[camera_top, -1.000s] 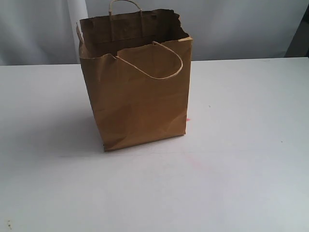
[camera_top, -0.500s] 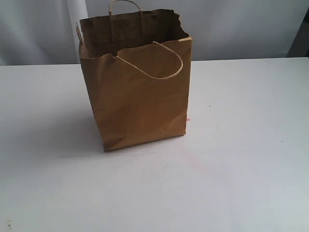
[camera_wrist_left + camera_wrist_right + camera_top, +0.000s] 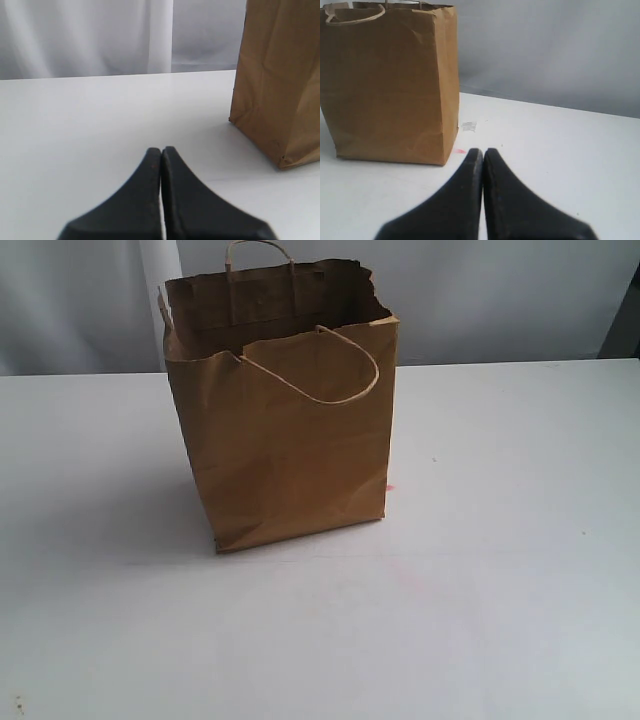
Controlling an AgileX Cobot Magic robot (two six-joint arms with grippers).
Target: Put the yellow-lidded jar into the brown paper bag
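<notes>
A brown paper bag (image 3: 285,440) stands upright and open near the middle of a white table (image 3: 500,590), its top rim ragged. One cord handle (image 3: 335,390) droops over its front face. The jar appears in no view; whether it already sits inside the bag or lies out of frame cannot be told, since the bag's floor is hidden. The left gripper (image 3: 161,150) rests low over the table beside the bag, jaws pressed together with nothing between them. The right gripper (image 3: 483,151) is likewise clenched and empty, pointing at the bag's lower corner. If the jar is not yet bagged, doing this well probably means finding it first. The gripper should then lower it upright through the open mouth, clear of the drooping handle and torn rim, because the light bag could tip or slide.
</notes>
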